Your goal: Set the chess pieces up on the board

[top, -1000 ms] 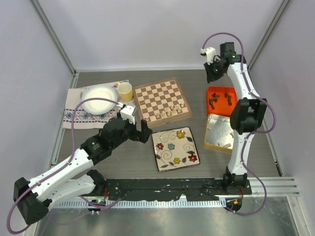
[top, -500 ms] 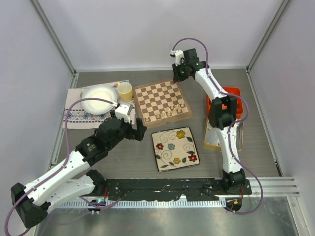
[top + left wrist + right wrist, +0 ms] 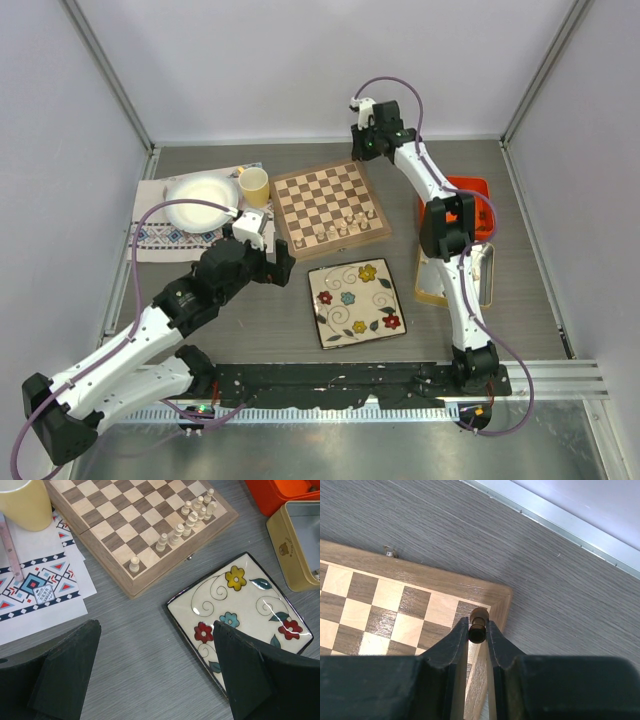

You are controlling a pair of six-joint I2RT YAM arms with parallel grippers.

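Change in right arm: since a second earlier it had swung from above the orange tray (image 3: pixel 474 188) across to the far right corner of the board (image 3: pixel 330 205); over the last half second it barely shifted.
Right pincer (image 3: pixel 477 631): nearly closed, its two fingers clamped on a dark brown chess piece (image 3: pixel 479 614).
Dark brown chess piece, position: over the board's far right corner square, just inside the tan border; whether it touched the wood could not be told.
Change in left arm: it had drawn back a little from the board's near edge towards its base.
Left pincer (image 3: pixel 156 626): spread fully wide and holding nothing, hanging over bare table (image 3: pixel 135 645) by the board's near left corner, left of the floral plate (image 3: pixel 240 615).
Pale chess pieces (image 3: pixel 190 520): a short row standing along the board's near edge, bunched towards the right, with one lone pawn (image 3: pixel 134 563) apart at the left end.
Left of the board: a yellow cup (image 3: pixel 254 186) just beside it, then a white bowl (image 3: pixel 200 202) on a patterned cloth (image 3: pixel 155 238).
Right of the board: the orange tray, and nearer the arms a gold tin (image 3: pixel 295 545) standing open.
In the way: the right arm's forearm crossed above the tray and tin, hiding much of both from the top camera.
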